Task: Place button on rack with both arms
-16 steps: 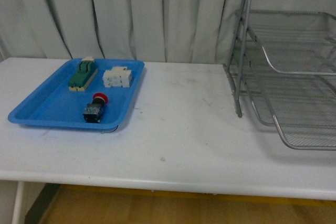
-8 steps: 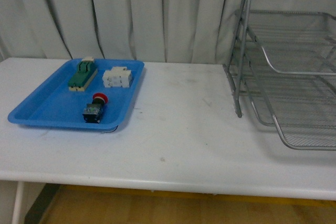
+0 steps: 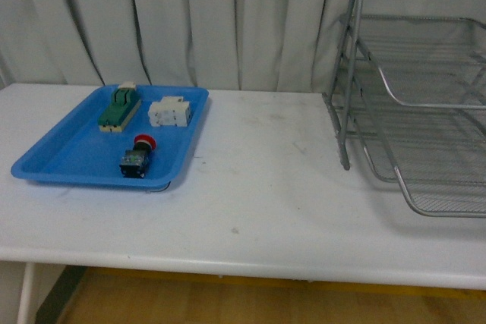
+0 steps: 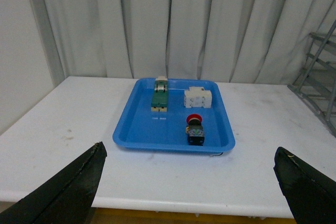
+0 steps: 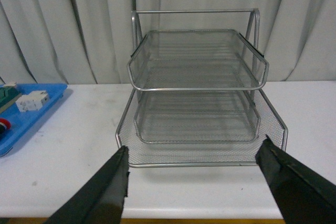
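Note:
The button [image 3: 137, 155] has a red round cap on a dark boxy body and lies in the near part of the blue tray [image 3: 61, 158] at the table's left; the left wrist view shows the button [image 4: 195, 129] too. The silver wire rack [image 3: 425, 104] stands at the table's right, and the right wrist view faces the rack [image 5: 195, 87] head-on. Neither arm appears in the front view. My left gripper [image 4: 191, 177] is open, held back from the table's near edge in line with the tray. My right gripper [image 5: 194, 177] is open in front of the rack, empty.
A green-and-beige block [image 3: 120, 108] and a white block [image 3: 170, 111] lie in the far part of the blue tray. Grey curtains hang behind the white table [image 3: 266, 180]. The blue tray's end [image 5: 21, 119] shows in the right wrist view.

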### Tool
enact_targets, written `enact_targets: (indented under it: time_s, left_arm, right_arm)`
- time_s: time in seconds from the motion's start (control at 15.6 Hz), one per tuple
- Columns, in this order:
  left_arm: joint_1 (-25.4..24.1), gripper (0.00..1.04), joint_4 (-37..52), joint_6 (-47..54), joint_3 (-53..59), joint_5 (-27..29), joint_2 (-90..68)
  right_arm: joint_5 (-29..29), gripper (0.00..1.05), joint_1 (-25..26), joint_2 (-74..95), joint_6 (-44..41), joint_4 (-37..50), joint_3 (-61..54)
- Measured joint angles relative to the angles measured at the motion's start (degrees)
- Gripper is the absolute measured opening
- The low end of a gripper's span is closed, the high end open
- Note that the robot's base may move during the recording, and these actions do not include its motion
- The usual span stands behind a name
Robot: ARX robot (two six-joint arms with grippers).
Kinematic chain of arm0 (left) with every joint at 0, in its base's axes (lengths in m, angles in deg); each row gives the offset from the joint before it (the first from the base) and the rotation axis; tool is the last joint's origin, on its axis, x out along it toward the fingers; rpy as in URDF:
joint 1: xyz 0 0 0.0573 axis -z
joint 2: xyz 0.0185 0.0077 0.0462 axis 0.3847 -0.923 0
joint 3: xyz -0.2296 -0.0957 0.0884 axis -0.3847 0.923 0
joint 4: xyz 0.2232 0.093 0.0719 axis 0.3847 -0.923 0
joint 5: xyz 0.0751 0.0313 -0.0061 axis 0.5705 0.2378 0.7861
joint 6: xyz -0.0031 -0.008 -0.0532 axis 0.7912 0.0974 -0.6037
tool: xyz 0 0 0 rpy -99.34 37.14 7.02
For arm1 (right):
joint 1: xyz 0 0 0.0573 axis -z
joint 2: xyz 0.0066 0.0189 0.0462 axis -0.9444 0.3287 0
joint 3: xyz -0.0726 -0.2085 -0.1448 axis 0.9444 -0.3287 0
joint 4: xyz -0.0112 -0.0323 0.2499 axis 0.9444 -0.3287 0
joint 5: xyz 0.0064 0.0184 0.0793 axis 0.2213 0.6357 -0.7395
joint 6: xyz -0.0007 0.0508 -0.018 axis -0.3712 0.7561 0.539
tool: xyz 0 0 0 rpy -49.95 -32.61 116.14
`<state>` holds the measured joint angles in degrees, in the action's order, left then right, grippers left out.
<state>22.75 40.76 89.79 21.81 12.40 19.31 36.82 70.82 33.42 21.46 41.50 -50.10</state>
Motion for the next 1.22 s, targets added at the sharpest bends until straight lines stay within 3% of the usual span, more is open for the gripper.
enact_targets:
  time_s: [0.13, 0.19, 0.26, 0.32, 0.38, 0.45, 0.58, 0.64, 0.96, 1.22]
  left_arm:
    - [0.00, 0.98, 0.00, 0.00, 0.00, 0.00, 0.00]
    - [0.00, 0.98, 0.00, 0.00, 0.00, 0.00, 0.00]
    - [2.05, 0.98, -8.55, -3.48, -2.73, 5.70, -2.58]
    - [6.60, 0.98, -16.39, -10.64, -8.63, 15.69, -12.87]
    - [4.83, 0.98, -12.22, -17.62, -13.49, 19.45, -23.17]
    - [-2.01, 0.98, 4.87, -20.57, -20.70, 14.99, -42.36]
    - [-1.97, 0.98, 16.39, -17.35, -29.59, 10.67, -65.31]
    - [-1.42, 0.98, 17.92, -14.95, -36.13, 9.33, -76.13]
    - [1.29, 0.98, 8.66, -6.73, -67.12, 8.68, -113.74]
    - [1.29, 0.98, 3.96, -5.99, -78.12, 3.80, -123.51]
  right_arm:
    - [0.00, 0.94, 0.00, 0.00, 0.00, 0.00, 0.00]
    - [0.00, 1.00, 0.00, 0.00, 0.02, -0.02, 0.00]
    - [0.02, 0.97, 0.00, 0.00, 0.02, 0.00, 0.00]
    - [0.13, 0.98, 0.00, 0.00, 0.02, -0.02, 0.00]
    - [-0.20, 0.98, 0.00, 0.00, 0.00, 0.07, 0.00]
    - [0.00, 0.98, 0.00, 0.04, 0.02, -0.04, 0.00]
    - [0.00, 0.98, 0.00, 0.04, 0.00, 0.00, 0.00]
    - [0.00, 0.98, 0.00, 0.04, 0.00, -0.02, 0.00]
    - [0.00, 0.98, 0.00, 0.04, 0.00, -0.02, 0.00]
    - [0.00, 0.98, 0.00, 0.04, 0.00, -0.02, 0.00]
